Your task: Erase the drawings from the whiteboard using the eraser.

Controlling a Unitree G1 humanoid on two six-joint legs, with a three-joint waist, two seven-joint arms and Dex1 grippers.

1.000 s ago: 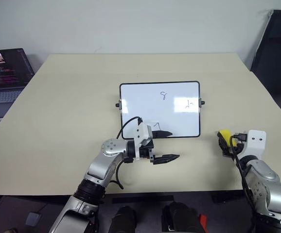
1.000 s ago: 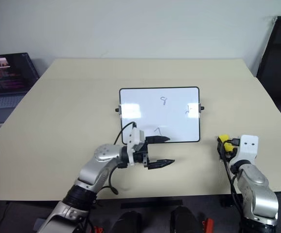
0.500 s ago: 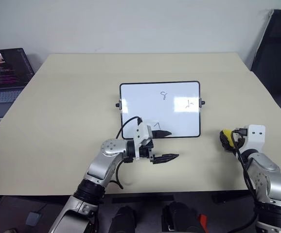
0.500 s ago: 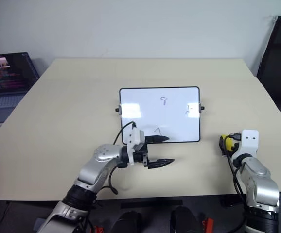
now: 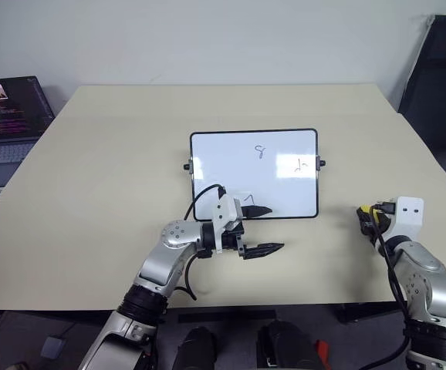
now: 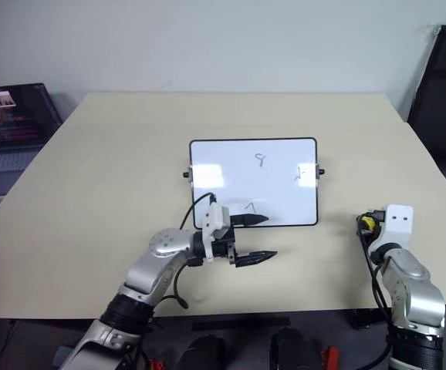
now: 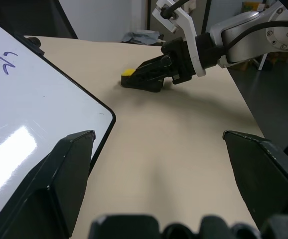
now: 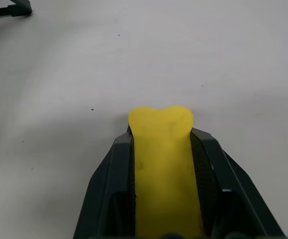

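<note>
Nearest, at the front edge of the bench [image 5: 99, 193], left hand [image 5: 260, 230] held level and pointing across toward the right, fingers spread wide apart with nothing between them: one tip over the near rim of the whiteboard [image 5: 231, 158], the other over bare bench just in front of it, likely poised to steady the board against sliding during wiping. Off to the right, well apart from the board, right hand [image 8: 160, 144] clamped on the eraser [image 8: 161, 164], black fingers pressed against both long flanks and the yellow end poking out past the tips, squeezed slightly in at the nose; eraser low against the bench surface, so seemingly just gripped and not yet lifted. Grip along the length probably chosen to leave the broad face free for rubbing. Farther on, whiteboard lying flat mid-bench with black knobs on its short sides; drawings [image 5: 261, 151] untouched: one squiggle close to the left hand's far fingertip, one near the middle top, one by the right edge. Erasing itself judged not begun; next step a lift and a carry leftward to the board. Farthest, open laptop [image 5: 7, 127] off the left corner, and a dark chair [image 5: 439, 85] at far right.
</note>
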